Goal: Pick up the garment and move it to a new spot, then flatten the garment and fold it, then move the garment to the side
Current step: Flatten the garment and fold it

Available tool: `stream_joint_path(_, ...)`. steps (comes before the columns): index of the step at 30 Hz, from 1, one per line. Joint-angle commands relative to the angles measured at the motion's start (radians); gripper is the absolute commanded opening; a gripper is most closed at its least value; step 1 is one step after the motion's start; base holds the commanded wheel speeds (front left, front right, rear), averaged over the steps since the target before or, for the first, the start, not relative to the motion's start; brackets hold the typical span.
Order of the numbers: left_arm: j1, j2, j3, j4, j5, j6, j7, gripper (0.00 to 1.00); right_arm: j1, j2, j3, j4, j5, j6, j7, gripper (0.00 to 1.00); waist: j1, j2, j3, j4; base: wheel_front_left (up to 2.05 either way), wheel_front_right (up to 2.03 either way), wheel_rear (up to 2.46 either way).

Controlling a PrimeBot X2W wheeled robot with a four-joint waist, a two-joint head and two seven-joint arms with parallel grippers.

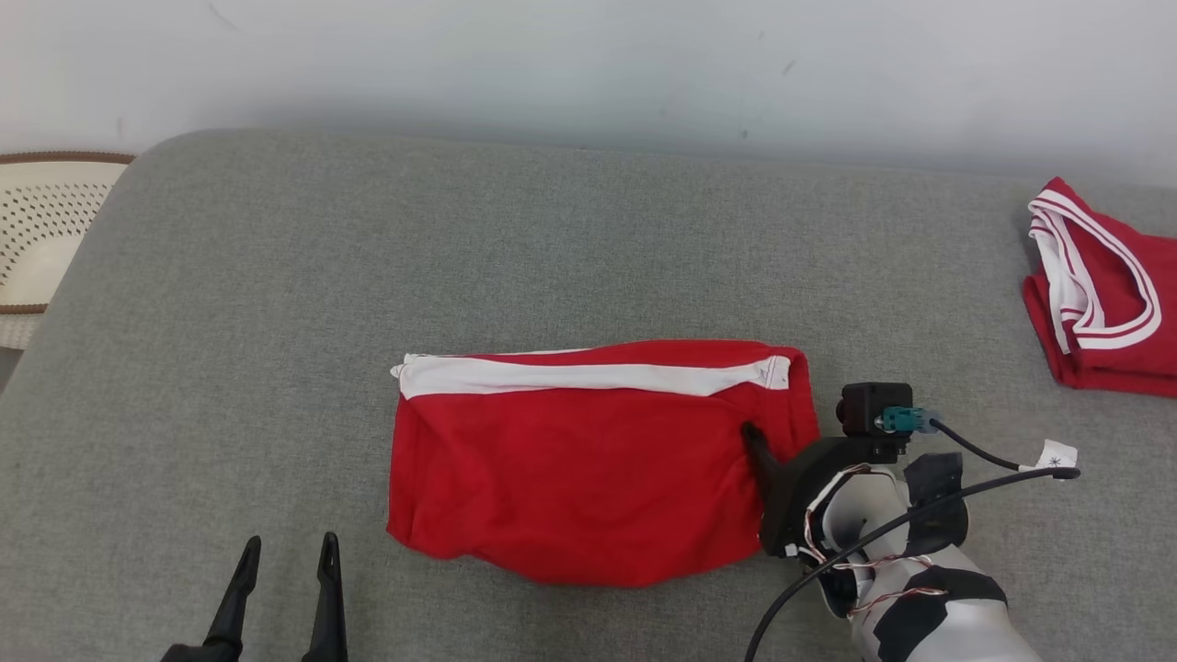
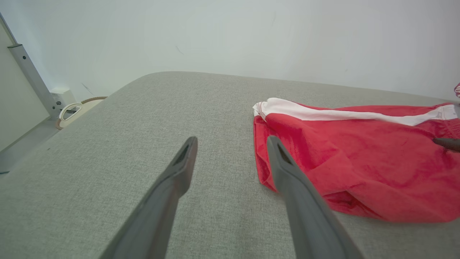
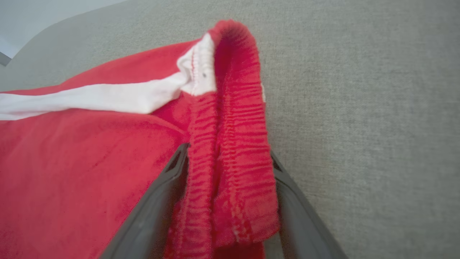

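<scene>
The garment (image 1: 588, 460), red shorts with a white side stripe, lies folded in a rough rectangle on the middle of the grey cushion (image 1: 552, 239). My right gripper (image 1: 763, 441) is at its right end. In the right wrist view the ribbed red waistband (image 3: 230, 144) fills the gap between the two fingers of the right gripper (image 3: 228, 153), which is closing on it. My left gripper (image 1: 285, 552) stands open near the front edge, left of the garment and apart from it. In the left wrist view the left gripper (image 2: 231, 142) has the garment's (image 2: 359, 165) left edge just beyond its right finger.
A second red garment (image 1: 1099, 294) with white trim lies folded at the cushion's far right edge. A cream perforated basket (image 1: 46, 230) stands off the left side. A pale wall runs behind. Bare grey fabric stretches left of and behind the shorts.
</scene>
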Motion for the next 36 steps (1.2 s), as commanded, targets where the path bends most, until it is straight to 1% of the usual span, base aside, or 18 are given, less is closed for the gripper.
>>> stream_joint_path(1, -0.008, -0.001, 0.002, 0.006, 0.007, -0.001, -0.005, 1.0, 0.018, 0.013, 0.032, -0.009, 0.027, 0.0, -0.012, 0.0, 0.0, 0.0, 0.0, -0.001, 0.0, 0.0, 0.0)
stream_joint_path(4, -0.004, -0.001, 0.006, 0.009, 0.008, -0.001, -0.005, 1.0, 0.01, 0.007, 0.06, -0.018, 0.068, 0.0, -0.029, 0.0, 0.0, 0.0, -0.005, -0.007, 0.0, 0.0, 0.0)
stream_joint_path(10, 0.021, -0.002, 0.019, 0.013, 0.001, 0.003, -0.005, 1.0, 0.015, -0.058, 0.092, -0.037, 0.139, 0.0, -0.054, 0.0, 0.0, 0.0, -0.033, -0.031, 0.0, 0.0, 0.0)
stream_joint_path(15, 0.035, -0.006, 0.022, 0.009, 0.0, 0.002, -0.005, 1.0, 0.037, -0.16, 0.134, -0.088, 0.197, 0.0, -0.039, 0.0, 0.0, 0.0, -0.058, -0.059, 0.0, 0.0, 0.0)
stream_joint_path(16, 0.035, -0.006, 0.022, 0.009, 0.0, 0.002, -0.005, 1.0, 0.037, -0.16, 0.134, -0.088, 0.197, 0.0, -0.039, 0.0, 0.0, 0.0, -0.058, -0.059, 0.0, 0.0, 0.0)
stream_joint_path(22, 0.048, -0.008, 0.025, 0.005, -0.001, 0.001, -0.005, 1.0, 0.05, -0.239, 0.158, -0.167, 0.275, 0.0, 0.0, 0.0, 0.0, 0.0, -0.074, -0.094, 0.0, 0.0, 0.0)
stream_joint_path(26, 0.057, -0.011, 0.022, 0.005, 0.0, 0.002, -0.005, 1.0, 0.07, -0.235, 0.168, -0.231, 0.357, 0.0, 0.039, 0.0, 0.0, 0.0, -0.087, -0.106, 0.0, 0.0, 0.0)
stream_joint_path(29, 0.056, -0.013, 0.018, 0.01, -0.003, -0.002, -0.005, 1.0, 0.092, -0.216, 0.165, -0.301, 0.461, 0.0, 0.079, 0.0, 0.0, 0.0, -0.094, -0.107, 0.0, 0.0, 0.0)
stream_joint_path(32, 0.056, -0.017, 0.01, 0.015, -0.001, -0.009, -0.005, 1.0, 0.113, -0.216, 0.171, -0.359, 0.537, 0.0, 0.11, 0.0, 0.0, 0.0, -0.101, -0.098, 0.0, 0.0, 0.0)
stream_joint_path(36, 0.059, -0.018, 0.002, 0.015, -0.004, -0.011, -0.005, 1.0, 0.125, -0.201, 0.183, -0.411, 0.603, 0.0, 0.133, 0.0, 0.0, 0.0, -0.103, -0.079, 0.0, 0.0, 0.0)
